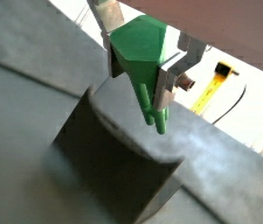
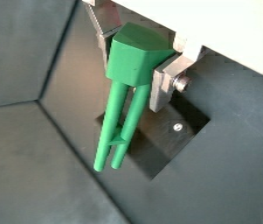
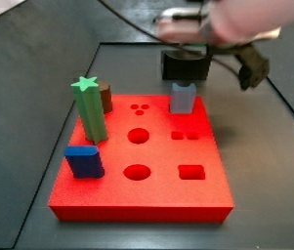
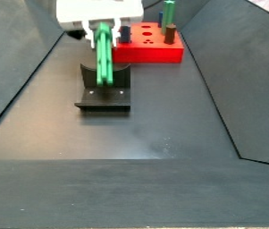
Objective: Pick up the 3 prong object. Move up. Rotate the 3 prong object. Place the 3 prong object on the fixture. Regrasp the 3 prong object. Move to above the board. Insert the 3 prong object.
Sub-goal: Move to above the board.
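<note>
My gripper (image 1: pixel 141 66) is shut on the thick head of the 3 prong object (image 1: pixel 145 92), a slender green piece whose rods hang down. In a wrist view the rod tips sit just above the top of the dark fixture (image 1: pixel 121 166). In another wrist view the gripper (image 2: pixel 134 66) holds the 3 prong object (image 2: pixel 120 122) over the fixture's base plate (image 2: pixel 159 144). In a side view the gripper (image 4: pixel 101 13) holds the piece (image 4: pixel 105 55) tilted over the fixture (image 4: pixel 105 92), near the red board (image 4: pixel 148 49). In another side view the blurred gripper (image 3: pixel 199 24) is above the fixture (image 3: pixel 184 66), behind the board (image 3: pixel 149 146); the piece is hidden there.
On the board stand a green star post (image 3: pixel 89 112), a blue block (image 3: pixel 84 161), a grey-blue peg (image 3: pixel 184 98) and a brown cylinder (image 3: pixel 106 96). Sloping dark walls (image 4: pixel 17 80) enclose the floor on both sides.
</note>
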{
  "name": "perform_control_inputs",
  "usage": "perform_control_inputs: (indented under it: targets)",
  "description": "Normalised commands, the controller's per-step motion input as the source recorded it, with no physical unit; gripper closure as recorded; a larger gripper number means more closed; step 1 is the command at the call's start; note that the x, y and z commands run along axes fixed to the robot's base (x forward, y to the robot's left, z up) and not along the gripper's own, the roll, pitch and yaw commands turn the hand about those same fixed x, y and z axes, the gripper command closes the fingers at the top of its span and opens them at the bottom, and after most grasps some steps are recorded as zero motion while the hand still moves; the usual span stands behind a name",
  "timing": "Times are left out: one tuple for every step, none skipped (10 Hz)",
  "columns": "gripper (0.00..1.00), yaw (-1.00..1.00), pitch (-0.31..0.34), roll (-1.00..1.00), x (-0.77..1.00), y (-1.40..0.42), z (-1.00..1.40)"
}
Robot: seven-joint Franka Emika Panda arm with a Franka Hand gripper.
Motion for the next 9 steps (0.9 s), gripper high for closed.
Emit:
perform_control_inputs:
  targets:
    - [1.00, 0.13, 0.051, 0.15, 0.07, -0.05, 1.00]
    - [1.00, 0.12, 0.040, 0.11, 0.07, -0.05, 1.00]
    - [1.00, 0.11, 0.027, 0.05, 0.07, -0.05, 1.00]
    - [1.00, 0.10, 0.021, 0.02, 0.07, -0.05, 1.00]
    - [1.00, 0.09, 0.022, 0.00, 0.06, -0.05, 1.00]
    - [1.00, 0.08, 0.027, -0.01, 0.06, -0.05, 1.00]
    - [1.00, 0.07, 0.034, -0.03, 0.06, -0.05, 1.00]
    - [1.00, 0.06, 0.038, -0.04, 0.06, -0.05, 1.00]
    - [1.00, 0.06, 0.051, -0.04, 0.05, -0.04, 1.00]
